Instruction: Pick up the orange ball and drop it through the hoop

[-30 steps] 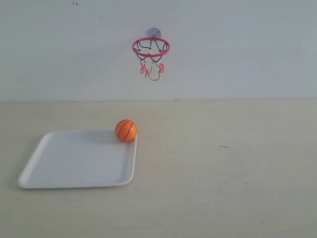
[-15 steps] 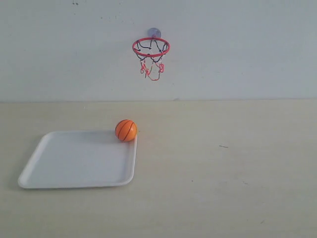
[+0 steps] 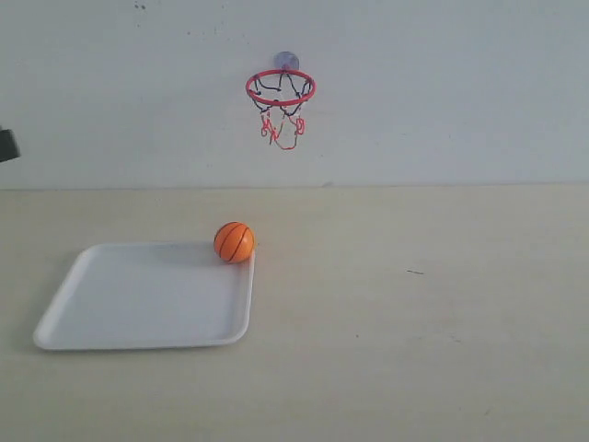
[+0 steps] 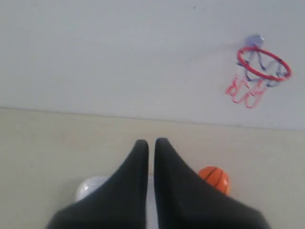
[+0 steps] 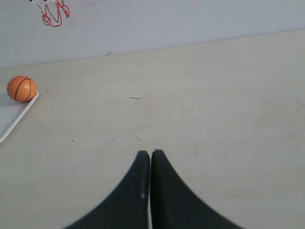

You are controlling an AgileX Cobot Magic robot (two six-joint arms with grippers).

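The orange ball point(image 3: 234, 242) with black seams rests at the far right corner of a white tray point(image 3: 138, 304). The hoop point(image 3: 281, 88), red ring with black-and-red net, hangs on the wall above and slightly right of the ball. In the left wrist view my left gripper point(image 4: 151, 141) is shut and holds nothing; the ball point(image 4: 215, 177) shows just beside its fingers, farther off, and the hoop point(image 4: 263, 63) is high on the wall. My right gripper point(image 5: 150, 152) is shut and holds nothing over bare table, far from the ball point(image 5: 21, 88).
A dark part of the left arm point(image 3: 7, 145) shows at the exterior view's left edge, above table height. The tray's rim point(image 5: 14, 119) runs toward the ball. The pale wall stands behind the beige table point(image 3: 414, 304).
A dark part of the left arm has come into the exterior view at its left edge. Ball, tray and hoop have not moved.
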